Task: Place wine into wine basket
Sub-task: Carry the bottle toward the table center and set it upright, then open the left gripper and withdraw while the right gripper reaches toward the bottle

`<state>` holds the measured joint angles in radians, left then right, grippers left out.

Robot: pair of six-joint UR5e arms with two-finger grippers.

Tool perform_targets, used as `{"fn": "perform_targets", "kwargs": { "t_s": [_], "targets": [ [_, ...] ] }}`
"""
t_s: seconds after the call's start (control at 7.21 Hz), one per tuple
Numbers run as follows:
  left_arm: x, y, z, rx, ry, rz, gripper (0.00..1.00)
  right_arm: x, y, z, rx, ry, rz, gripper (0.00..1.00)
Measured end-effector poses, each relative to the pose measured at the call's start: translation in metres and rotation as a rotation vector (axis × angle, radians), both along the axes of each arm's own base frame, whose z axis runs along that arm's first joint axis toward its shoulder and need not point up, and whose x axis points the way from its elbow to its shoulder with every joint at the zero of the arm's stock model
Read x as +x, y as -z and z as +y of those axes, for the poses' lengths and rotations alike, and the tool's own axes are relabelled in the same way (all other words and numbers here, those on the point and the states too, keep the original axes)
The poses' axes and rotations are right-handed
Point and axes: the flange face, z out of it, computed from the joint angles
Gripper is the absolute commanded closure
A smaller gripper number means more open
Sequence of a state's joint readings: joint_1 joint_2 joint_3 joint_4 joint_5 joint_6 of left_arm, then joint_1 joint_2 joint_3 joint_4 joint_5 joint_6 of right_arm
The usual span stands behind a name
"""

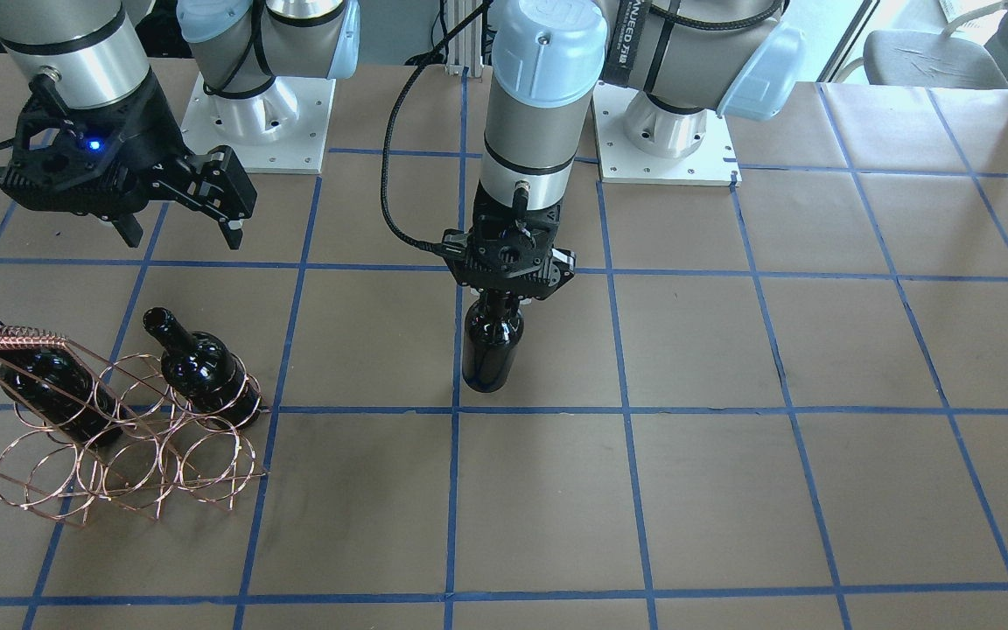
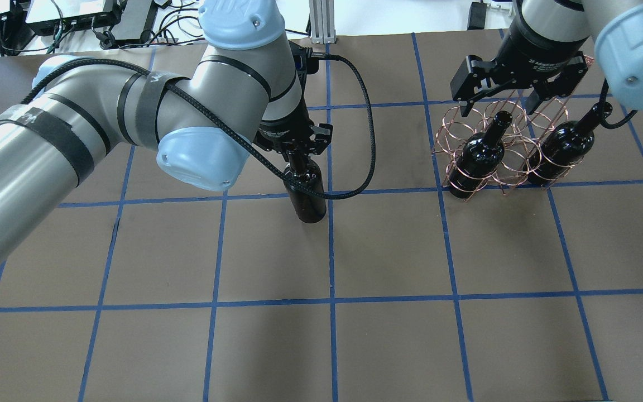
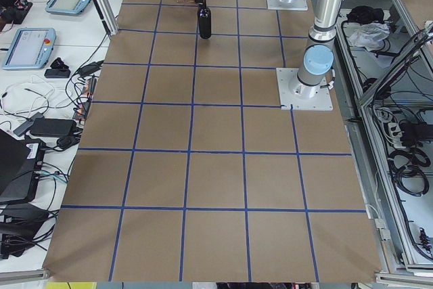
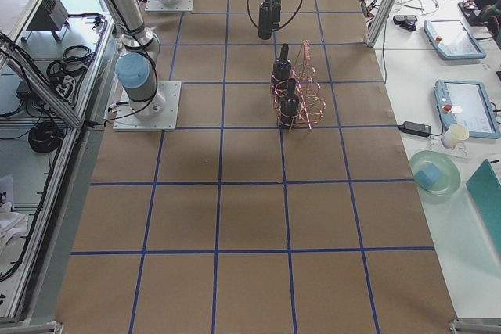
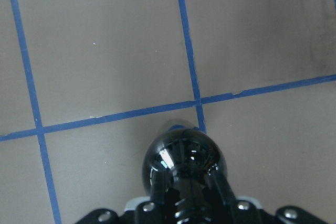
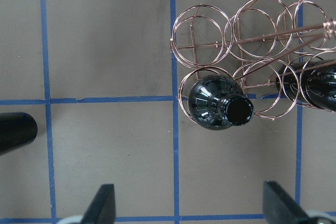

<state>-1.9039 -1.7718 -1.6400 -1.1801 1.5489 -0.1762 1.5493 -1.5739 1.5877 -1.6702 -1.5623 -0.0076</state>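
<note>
My left gripper [image 1: 497, 302] is shut on the neck of a near-black wine bottle [image 1: 493, 343], which is upright at a blue tape crossing in the middle of the table. I cannot tell if its base touches the table. The left wrist view shows the bottle's shoulders [image 5: 182, 157] from above, between the fingers. The copper wire wine basket [image 1: 123, 437] holds two more dark bottles [image 1: 204, 367] [image 1: 47, 378], necks up and tilted. My right gripper [image 1: 182, 238] is open and empty, above and behind the basket [image 2: 500, 167]. Its fingers [image 6: 103, 204] frame one racked bottle [image 6: 218, 103].
Brown paper with a blue tape grid covers the table [image 2: 388, 251]. Both arm bases [image 1: 259, 122] stand at the robot's edge. A black cable [image 2: 369, 139] loops from the left wrist beside the held bottle. Benches with tablets and cables flank the table in the side views.
</note>
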Motion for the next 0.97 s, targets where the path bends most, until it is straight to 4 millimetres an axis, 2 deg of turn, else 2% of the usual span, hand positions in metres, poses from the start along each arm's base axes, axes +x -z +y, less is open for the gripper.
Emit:
{"fn": "perform_targets", "kwargs": {
  "t_s": [0.42, 0.69, 0.97],
  "targets": [
    [0.0003, 0.0078, -0.0015, 0.011, -0.003, -0.008, 1.0, 0.0, 0.0001, 0.0001, 0.001, 0.0, 0.0, 0.0],
    [-0.0015, 0.0123, -0.0023, 0.019, -0.01, -0.008, 0.04, 0.0001, 0.0001, 0.0001, 0.001, 0.0, -0.001, 0.0],
    [-0.0031, 0.0098, -0.0008, 0.015, -0.024, -0.003, 0.0, 0.0002, -0.0002, 0.0002, 0.0, 0.0, -0.001, 0.0]
  ]
}}
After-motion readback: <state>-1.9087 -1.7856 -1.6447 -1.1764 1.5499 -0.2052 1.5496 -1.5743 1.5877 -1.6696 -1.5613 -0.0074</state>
